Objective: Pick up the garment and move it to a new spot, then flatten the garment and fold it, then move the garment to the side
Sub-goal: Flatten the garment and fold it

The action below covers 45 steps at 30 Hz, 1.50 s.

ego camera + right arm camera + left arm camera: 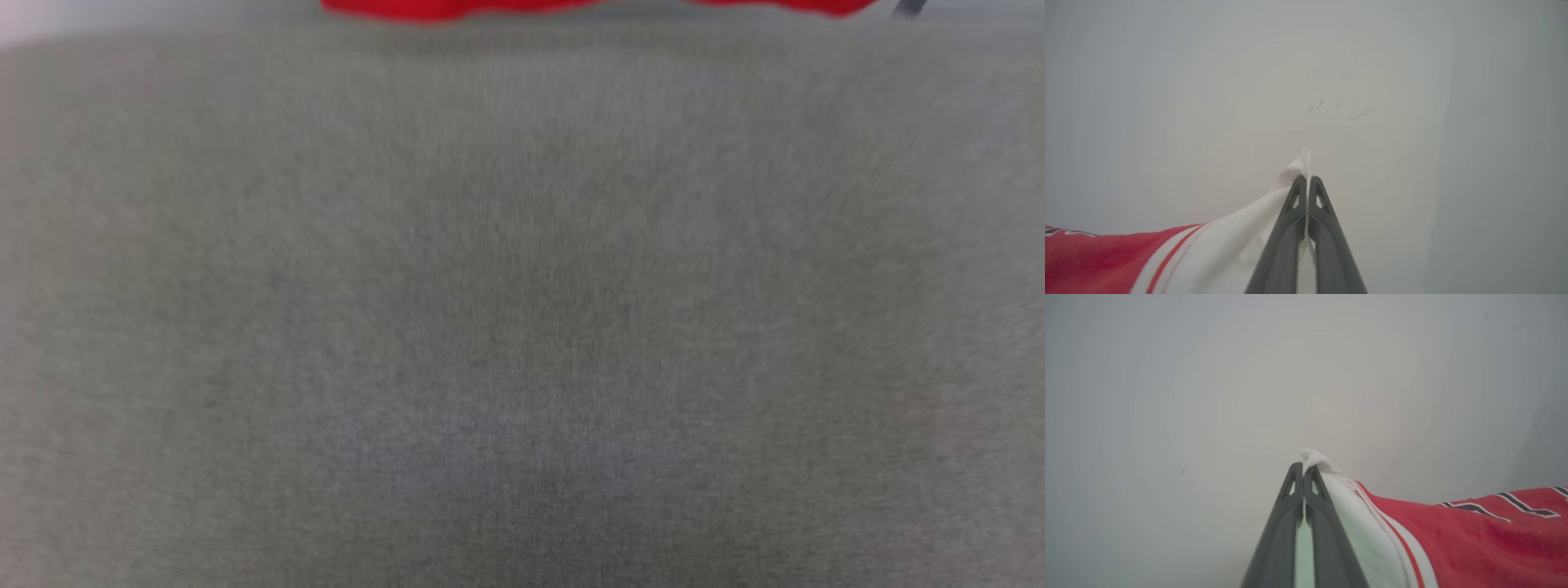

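Note:
The garment (1474, 547) is a red shirt with white sleeves and red-white striped trim, and part of its black print shows. It is stretched between both arms. My left gripper (1303, 467) is shut on the tip of one white sleeve, which pokes out past the fingertips. My right gripper (1307, 179) is shut on the other white sleeve, with the garment (1098, 261) running off to the left. In the blurred head view the garment's red lower edge (457, 8) hangs along the top border.
A grey cloth-covered surface (522, 327) spreads across the head view below the hanging hem. Beyond both grippers stands a plain pale wall (1249, 375), which carries a few faint dark marks (1316, 104). A dark object (908, 8) sits at the head view's top right corner.

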Motion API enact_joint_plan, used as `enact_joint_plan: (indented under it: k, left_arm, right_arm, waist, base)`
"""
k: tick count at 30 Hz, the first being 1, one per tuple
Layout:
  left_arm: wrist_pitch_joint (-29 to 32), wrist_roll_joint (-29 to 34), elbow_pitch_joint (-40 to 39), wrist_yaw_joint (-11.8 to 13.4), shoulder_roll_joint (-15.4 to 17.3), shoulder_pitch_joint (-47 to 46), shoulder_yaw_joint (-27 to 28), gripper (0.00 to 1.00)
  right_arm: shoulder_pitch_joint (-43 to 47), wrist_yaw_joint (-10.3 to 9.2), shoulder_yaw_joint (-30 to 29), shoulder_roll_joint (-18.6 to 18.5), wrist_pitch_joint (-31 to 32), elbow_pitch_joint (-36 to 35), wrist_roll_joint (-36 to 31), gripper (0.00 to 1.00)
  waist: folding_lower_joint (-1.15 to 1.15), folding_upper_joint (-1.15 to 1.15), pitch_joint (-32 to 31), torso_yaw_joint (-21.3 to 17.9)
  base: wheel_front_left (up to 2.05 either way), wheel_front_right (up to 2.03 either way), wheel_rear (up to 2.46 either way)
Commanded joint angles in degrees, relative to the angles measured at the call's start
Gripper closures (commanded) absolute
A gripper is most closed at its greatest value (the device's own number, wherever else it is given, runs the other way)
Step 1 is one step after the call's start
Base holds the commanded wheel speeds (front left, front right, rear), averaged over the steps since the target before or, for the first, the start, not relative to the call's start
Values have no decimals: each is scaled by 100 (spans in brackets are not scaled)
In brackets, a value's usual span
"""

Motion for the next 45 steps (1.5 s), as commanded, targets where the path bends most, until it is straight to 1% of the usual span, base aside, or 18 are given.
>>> enact_joint_plan:
  k: [1, 5, 7, 11, 13, 17, 19, 21, 23, 25, 26, 27, 32, 34, 37, 38, 43, 45]
  left_arm:
    - [-230, 42, 120, -36, -119, -189, 5, 100]
    - [-810, 64, 347, -125, -279, -580, 29, 100]
    - [-1089, 53, 469, -176, -375, -663, 12, 100]
    - [-1727, -7, 619, -234, -515, -863, 10, 100]
    - [-1933, -35, 738, -251, -585, -824, -33, 100]
    - [-2041, -182, 918, -276, -705, -696, -168, 100]
    - [-1968, -287, 949, -277, -726, -586, -283, 100]
    - [-1863, -441, 952, -266, -733, -461, -376, 100]
    - [-1717, -580, 906, -268, -738, -324, -507, 100]
    - [-1447, -756, 949, -269, -725, -166, -600, 100]
    - [-1447, -756, 949, -269, -725, -166, -600, 100]
    - [-1215, -891, 924, -268, -702, -35, -713, 100]
    - [-462, -1217, 1053, -270, -674, 478, -954, 100]
    - [-224, -1322, 1037, -269, -650, 720, -1060, 100]
    - [-26, -1536, 952, -269, -556, 1113, -1110, 100]
    - [-26, -1536, 952, -269, -556, 1113, -1110, 100]
    - [301, -1893, 745, -270, -413, 1669, -1138, 100]
    - [473, -2058, 630, -270, -370, 1902, -1146, 100]
  right_arm:
    - [-200, -4, -80, -20, -285, 160, -207, 100]
    - [-508, -4, -291, -21, -594, 376, -659, 100]
    - [-549, -4, -436, -20, -633, 327, -934, 100]
    - [-397, -4, -868, 31, -643, -363, -1461, 100]
    - [-243, -4, -1057, 116, -642, -524, -1691, 100]
    - [-90, -4, -1262, 307, -640, -565, -1908, 100]
    - [66, -4, -1229, 392, -640, -477, -1865, 100]
    - [159, -4, -1112, 382, -640, -359, -1772, 100]
    - [214, -4, -1075, 370, -641, -184, -1499, 100]
    - [312, -4, -1077, 393, -626, 201, -1106, 100]
    - [312, -4, -1077, 393, -626, 201, -1106, 100]
    - [315, -4, -1136, 429, -412, 542, -605, 100]
    - [608, -4, -1147, 398, 589, 1027, 536, 100]
    - [787, -4, -1211, 375, 957, 1071, 951, 100]
    - [1111, -4, -1326, 339, 1534, 1119, 1487, 100]
    - [1111, -4, -1326, 339, 1534, 1119, 1487, 100]
    - [1667, -3, -1265, 154, 2293, 988, 1902, 100]
    - [1925, -4, -1259, 21, 2568, 921, 2034, 100]
  waist:
    - [0, 0, 1695, 81]
    - [0, 0, 2261, 160]
    - [0, 0, 2440, 223]
    - [0, 0, 2714, 396]
    - [0, 0, 2798, 477]
    - [0, 0, 2900, 572]
    - [0, 0, 2885, 606]
    - [0, 0, 2796, 642]
    - [0, 0, 2645, 680]
    - [0, 0, 2463, 696]
    - [0, 0, 2463, 696]
    - [0, 0, 2281, 711]
    - [0, 0, 1758, 688]
    - [0, 0, 1541, 670]
    - [0, 0, 1225, 626]
    - [0, 0, 1225, 626]
    - [0, 0, 734, 559]
    - [0, 0, 534, 558]
  base:
    - [0, 0, 0]
    - [0, 0, 0]
    - [0, 0, 0]
    - [0, 0, 0]
    - [0, 0, 0]
    - [0, 0, 0]
    - [0, 0, 0]
    - [0, 0, 0]
    - [0, 0, 0]
    - [0, 0, 0]
    - [0, 0, 0]
    - [0, 0, 0]
    - [0, 0, 0]
    - [0, 0, 0]
    - [0, 0, 0]
    - [0, 0, 0]
    - [0, 0, 0]
    - [0, 0, 0]
